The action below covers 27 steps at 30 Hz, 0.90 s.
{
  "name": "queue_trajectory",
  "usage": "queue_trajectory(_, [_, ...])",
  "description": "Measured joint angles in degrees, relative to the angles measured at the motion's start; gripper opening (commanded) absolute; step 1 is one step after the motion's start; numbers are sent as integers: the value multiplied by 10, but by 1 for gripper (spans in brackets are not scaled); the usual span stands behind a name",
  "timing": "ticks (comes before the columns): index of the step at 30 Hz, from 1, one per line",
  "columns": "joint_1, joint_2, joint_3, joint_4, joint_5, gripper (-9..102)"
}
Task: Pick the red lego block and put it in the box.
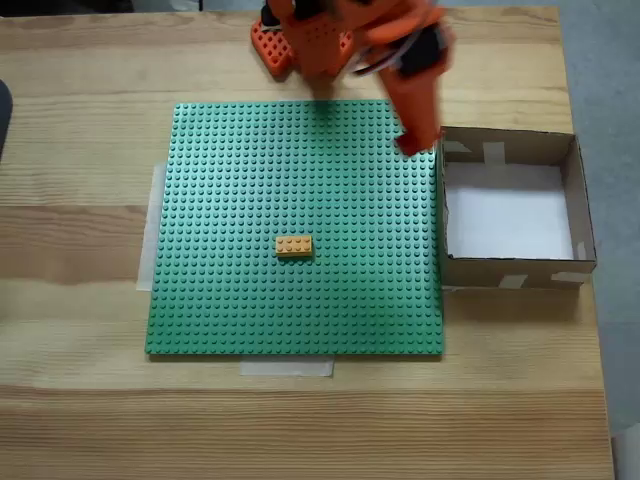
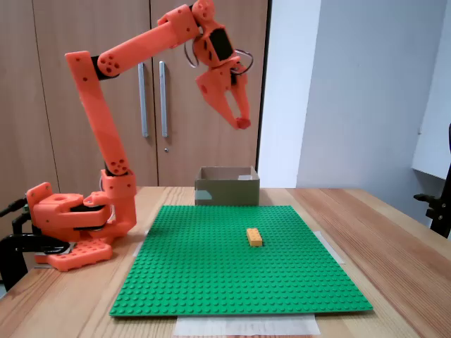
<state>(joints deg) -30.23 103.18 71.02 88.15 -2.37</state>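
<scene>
Pale tape strip point(image 2: 245, 325) sits at the near edge of the wooden desk point(image 2: 394, 253) in a fixed view, just under the green studded baseplate point(image 2: 211, 274). Baseplate lies flat, approx centred on the desk. On it, a yellow-orange brick point(image 2: 254, 237) rests alone, slightly right of centre in that view; same brick point(image 1: 293, 245) shows near mid-plate in a fixed view from above.

Beyond the plate's far edge stands the box point(image 2: 227, 191), open-topped brown cardboard. From above, the box point(image 1: 578, 215) touches the plate's right edge, w/ white floor and pale tape patches on its walls.

Orange arm base point(image 2: 67, 225) sits at desk's left, arm reaching up and over. Pincer point(image 2: 239, 121) hangs high in the air, well above the box, tips pointing down. From above the pincer point(image 1: 415, 143) is blurred, by the box's top-left corner. Jaws look nearly together w/ something reddish at the tip, prob the red lego block point(image 2: 243, 122), but can't tell for sure.

Wooden cabinet doors point(image 2: 84, 84) fill the bkgd.
</scene>
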Motion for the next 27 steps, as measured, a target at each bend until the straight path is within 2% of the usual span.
queue_trajectory(11, [-142,-1,108,-109,22,-1])
queue_trajectory(20, [-167,0,213,-220,17,-1])
queue_trajectory(27, [-172,-43,222,-253,17,-1])
